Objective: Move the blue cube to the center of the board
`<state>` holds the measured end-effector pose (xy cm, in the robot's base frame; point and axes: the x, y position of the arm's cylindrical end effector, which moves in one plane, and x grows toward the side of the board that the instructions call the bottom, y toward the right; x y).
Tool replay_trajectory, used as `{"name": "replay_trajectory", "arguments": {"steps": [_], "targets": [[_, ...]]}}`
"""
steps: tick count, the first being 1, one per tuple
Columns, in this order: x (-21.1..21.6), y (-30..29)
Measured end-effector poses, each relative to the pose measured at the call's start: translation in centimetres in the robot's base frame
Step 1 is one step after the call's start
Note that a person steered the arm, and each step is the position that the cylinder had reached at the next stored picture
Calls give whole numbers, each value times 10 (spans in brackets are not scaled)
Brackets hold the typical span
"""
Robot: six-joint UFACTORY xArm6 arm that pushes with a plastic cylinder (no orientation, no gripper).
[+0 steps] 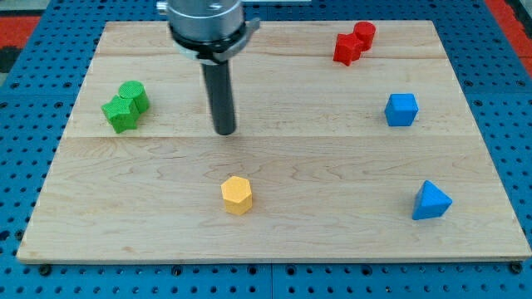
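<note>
My tip [224, 131] rests on the wooden board [274, 232] in the upper-left-of-centre area. The tool is a bare rod with nothing to clamp; it touches no block and pushes nothing.

Nearest to my tip is the yellow hexagonal block, toward the view's bottom and apart from it. The green block lies to the view's left, also apart.

The blue cube [401, 109] sits well to the view's right of my tip, near the board's right edge, at roughly the same height in the view. The red block [353, 42] lies above it near the top edge; the blue triangular block [431, 201] lies below it near the bottom right.

Task status, as judged: not started in effect. The blue cube is far from the centre. Remaining steps: bring my tip round to the cube's right side, then push it leftward and slightly down to the centre, which appears unobstructed
</note>
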<state>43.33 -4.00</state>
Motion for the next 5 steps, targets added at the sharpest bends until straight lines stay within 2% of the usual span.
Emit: {"name": "replay_trajectory", "arguments": {"steps": [2,3,5], "targets": [[18,182],[18,255],[18,279]]}}
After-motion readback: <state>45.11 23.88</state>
